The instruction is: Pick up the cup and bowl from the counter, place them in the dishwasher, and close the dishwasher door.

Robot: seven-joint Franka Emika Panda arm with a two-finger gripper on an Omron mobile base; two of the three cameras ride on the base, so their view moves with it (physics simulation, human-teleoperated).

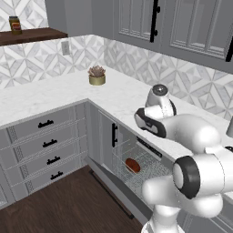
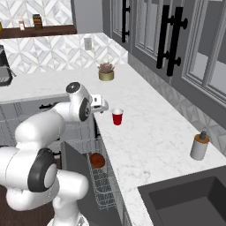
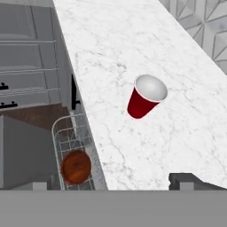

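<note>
One dark bowl (image 3: 76, 166) seen lying in dishwasher (image 3: 71, 146) wire rack, door dropped open over wood floor (image 1: 59, 205). Red cup (image 3: 145, 96) stood upright on marble worktop (image 3: 133, 53), right of rack. Claw (image 2: 102, 104) spread wide, nothing held.

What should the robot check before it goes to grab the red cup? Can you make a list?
1. Bowl already sits in the dishwasher rack: ok.
2. Cup stands upright on the counter, nothing crowding it: ok.
3. Gripper is open and empty: ok.
4. Gripper is lined up over the cup: not ok, it hangs beside the cup, near the counter edge.
5. Dishwasher door is down, so the rack can be reached: ok.
6. Free room in the rack for the cup: ok.
</note>
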